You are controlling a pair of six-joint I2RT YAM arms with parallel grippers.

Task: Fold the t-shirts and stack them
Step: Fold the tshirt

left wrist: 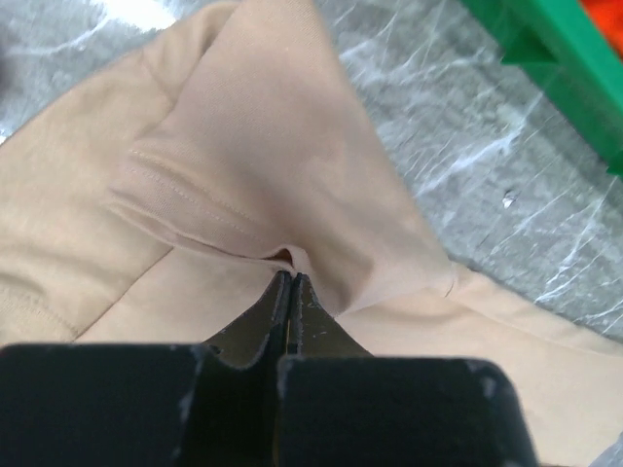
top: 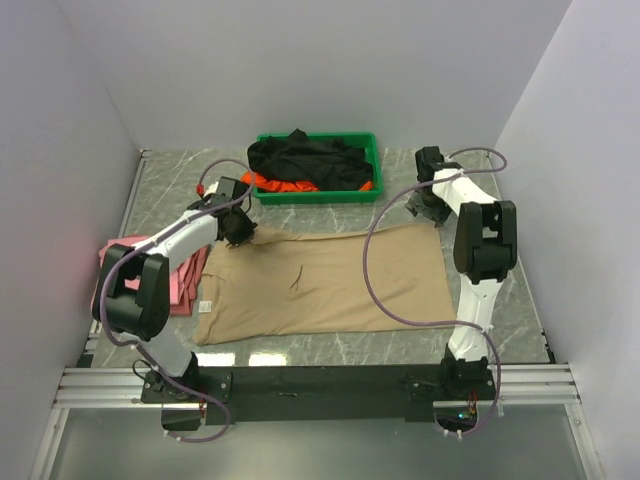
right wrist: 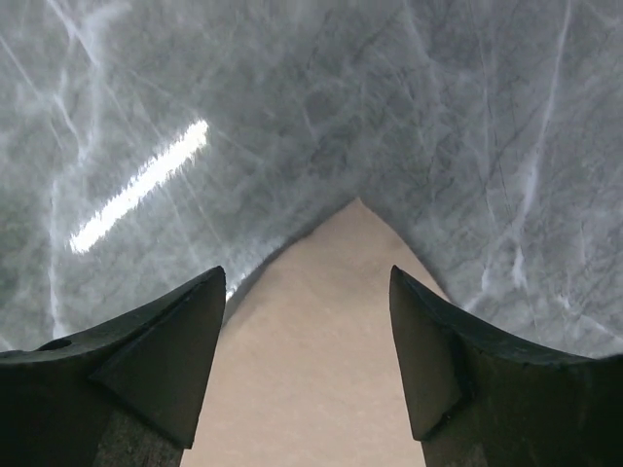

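Top external view is showing the beige t-shirt lying spread across the middle of the bench. It is a broad, soft rectangle of matte cotton, mostly flat, with a small crease near its centre and a pale tag showing at its near-left corner. Its far-left corner is rising into a peak where the left pincer is clamping it. Left wrist view is showing both black fingers pressed together on a fold of the cloth, with a stitched seam running across the raised fabric. The right pincer is hanging over the shirt's far-right corner with its dark, wedge-shaped fingers spread apart. The pointed tip of cloth is lying between them on the grey, veined, marble-patterned surface, which is reflecting a streak of light.

The pink t-shirt is lying by the left edge of the bench, just beside the beige one and partly hidden by the left arm. At the far edge, the green tray, a rectangular plastic bin, is holding the black t-shirt. That shirt is sitting crumpled in a heap over the orange t-shirt, which is peeking out along the tray's near side.
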